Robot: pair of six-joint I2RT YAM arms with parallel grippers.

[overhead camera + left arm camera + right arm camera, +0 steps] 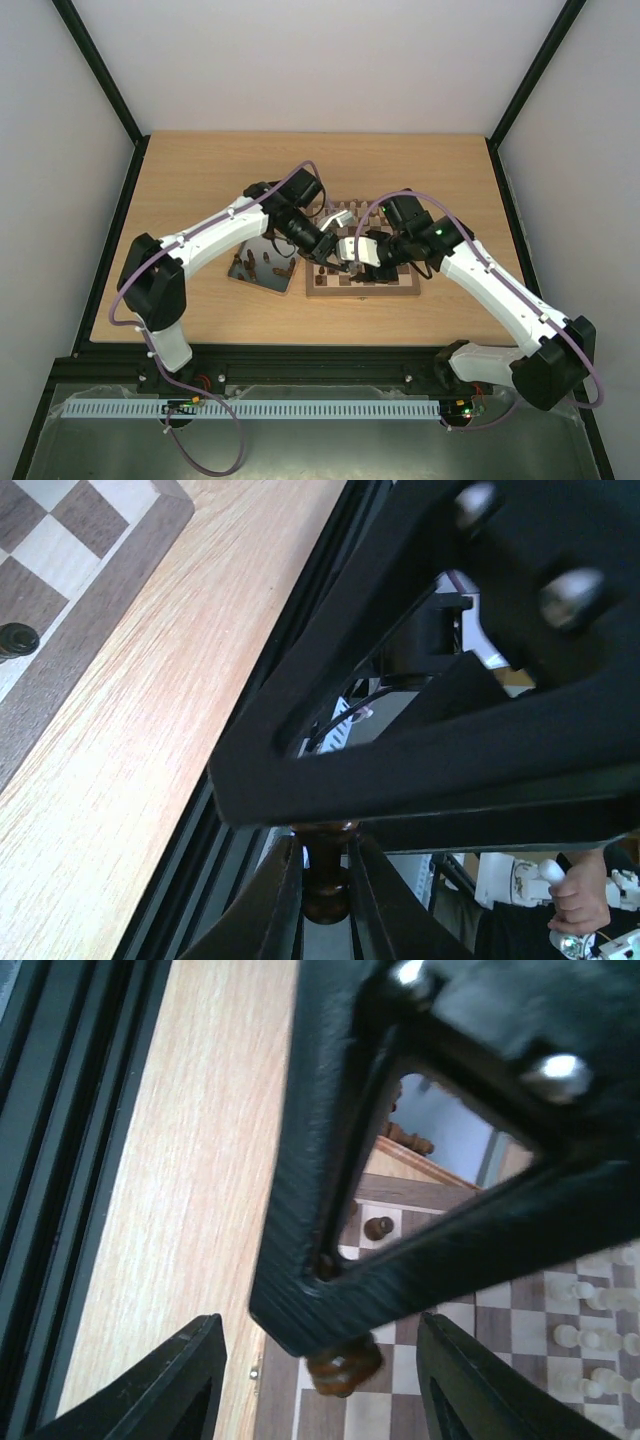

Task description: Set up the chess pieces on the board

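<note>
My left claw (325,858) is pressed together on a dark piece (326,892), pinching it low on the stem at the bottom centre of the left wrist view. Only a corner of the board (110,590) shows there, in the upper left, with bare worktop (150,760) beside it. So I judge this piece is not yet above its square.

My right claw (320,1360) is spread wide and grips nothing. The left claw's piece (345,1368) sits between its fingers (160,1385) at the bottom centre of the right wrist view, over the board's lower left squares. The black frame hides its top, so I cannot tell whether it is held straight.

The step in hand, as I read it, is to pass the left claw's piece to the right claw. To do that well, I should:

- Hold the pinch firm and keep the piece still.
- Let the right claw close on it.
- Wait until the right claw grips it, and only then spread the left claw's fingers.

The right claw should close on the piece that the left claw holds. Both arms crowd the middle of the top view, so the left should clear out once the right has the piece.

I should steer wide of the second piece (378,1228) standing near the centre of the right wrist view. The same goes for the cream pieces (590,1335) at its right edge (a nudge there would topple a row).
</note>
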